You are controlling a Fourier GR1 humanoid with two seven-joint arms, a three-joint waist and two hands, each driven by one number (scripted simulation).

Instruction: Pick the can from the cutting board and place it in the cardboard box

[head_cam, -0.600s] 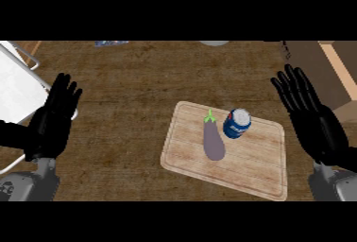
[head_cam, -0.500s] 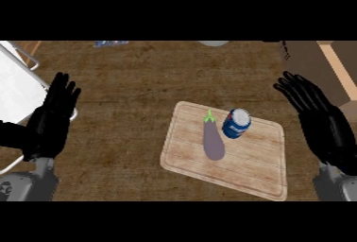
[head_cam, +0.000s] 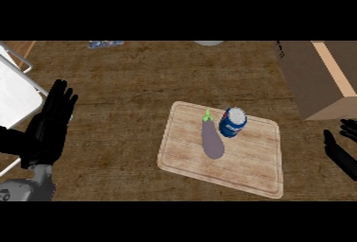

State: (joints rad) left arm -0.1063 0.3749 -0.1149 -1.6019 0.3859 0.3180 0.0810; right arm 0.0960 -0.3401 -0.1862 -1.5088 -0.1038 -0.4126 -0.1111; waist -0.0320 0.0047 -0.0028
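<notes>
A blue can (head_cam: pixel 233 123) with a silver top stands upright on the wooden cutting board (head_cam: pixel 244 165), near its far edge. A purple eggplant (head_cam: pixel 211 138) lies just left of the can on the same board. The cardboard box (head_cam: pixel 317 75) stands at the right rear, beyond the board. My right hand (head_cam: pixel 342 149) shows at the right edge, open, to the right of the board and well apart from the can. My left hand (head_cam: pixel 49 125) rests open at the left side, fingers up, far from the board.
A white rack-like object (head_cam: pixel 15 90) sits at the left edge beside my left hand. A small patterned item (head_cam: pixel 105 44) and a pale round object (head_cam: pixel 208 43) lie at the counter's far edge. Bare wooden counter stretches between my left hand and the board.
My right hand has moved down and to the right, now mostly cut off by the view's right edge, uncovering the cardboard box. My left hand, the can and the eggplant are unchanged.
</notes>
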